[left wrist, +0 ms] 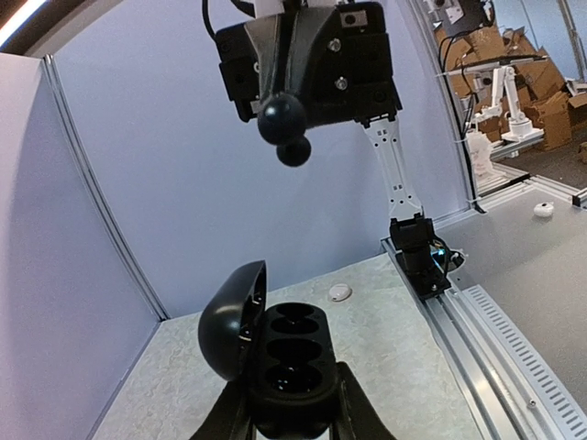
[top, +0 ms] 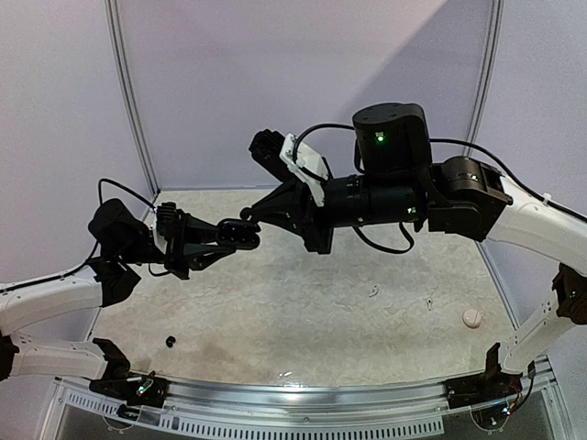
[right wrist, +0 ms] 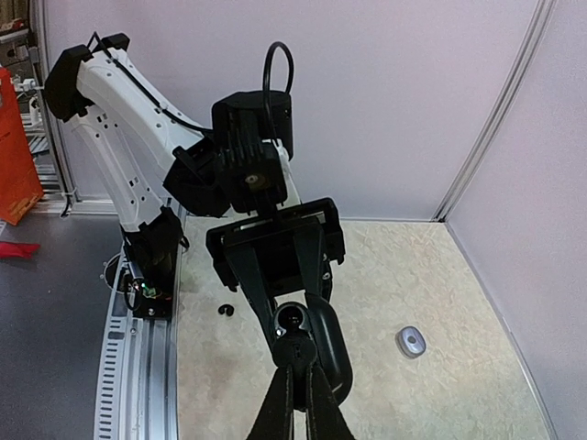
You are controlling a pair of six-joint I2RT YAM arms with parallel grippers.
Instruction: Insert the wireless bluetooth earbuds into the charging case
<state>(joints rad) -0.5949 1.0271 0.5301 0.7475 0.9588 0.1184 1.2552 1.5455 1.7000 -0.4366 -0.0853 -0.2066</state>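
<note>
My left gripper (top: 220, 236) is shut on a black charging case (top: 240, 233) and holds it in the air over the left of the table. In the left wrist view the case (left wrist: 293, 353) stands open between the fingers, its lid (left wrist: 231, 316) swung to the left and its dark wells showing. My right gripper (top: 251, 216) is shut on a black earbud (right wrist: 293, 341) directly over the case's open end (right wrist: 295, 316). From the left wrist view the bud (left wrist: 293, 151) hangs well above the case. Another black earbud (top: 170, 342) lies on the table at the front left, also in the right wrist view (right wrist: 226, 310).
A round white piece (top: 471, 317) lies at the front right. Two tiny pale bits (top: 374, 292) (top: 429, 302) lie mid-right. A greyish oval piece (right wrist: 412, 342) lies on the mat. A metal rail (top: 303, 403) runs along the near edge, and pale walls enclose the other sides.
</note>
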